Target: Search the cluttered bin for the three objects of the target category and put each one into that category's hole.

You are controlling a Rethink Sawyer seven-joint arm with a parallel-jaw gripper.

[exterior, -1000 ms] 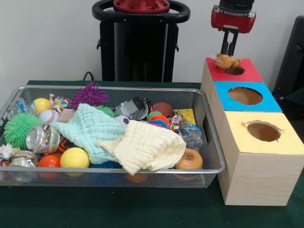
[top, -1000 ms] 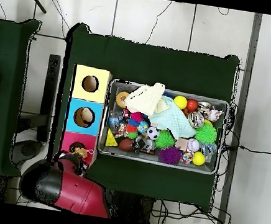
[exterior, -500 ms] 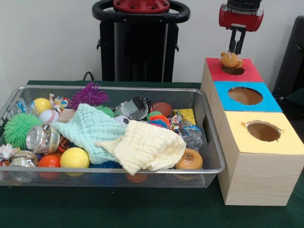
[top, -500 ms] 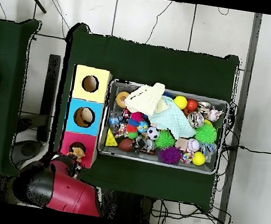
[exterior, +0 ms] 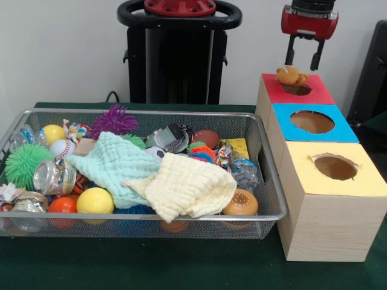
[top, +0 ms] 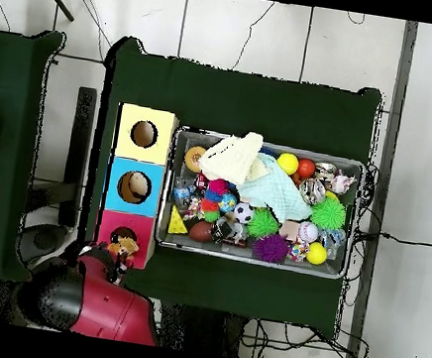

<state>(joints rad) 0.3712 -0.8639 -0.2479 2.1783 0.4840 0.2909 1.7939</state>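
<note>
— Red box (exterior: pixel 292 90): our small brown toy (exterior: pixel 291 75) perches on the hole's far rim — gripper (exterior: pixel 302 60) spread open above it.
— We risk it tipping outward, missing the hole.

The red and black arm comes down at the surface's far right corner. Its gripper (exterior: pixel 302 60) points straight down, both fingers (exterior: pixel 289 53) spread apart with nothing between them, raised clear of what lies below.

Front view: low, close, facing across the green-clothed surface (exterior: pixel 181 266). Overhead view: high, straight down. Shared: silver wire-mesh bin (exterior: pixel 266 181) (top: pixel 270 147), row of three wooden boxes (exterior: pixel 320 223) (top: pixel 118 188).
</note>
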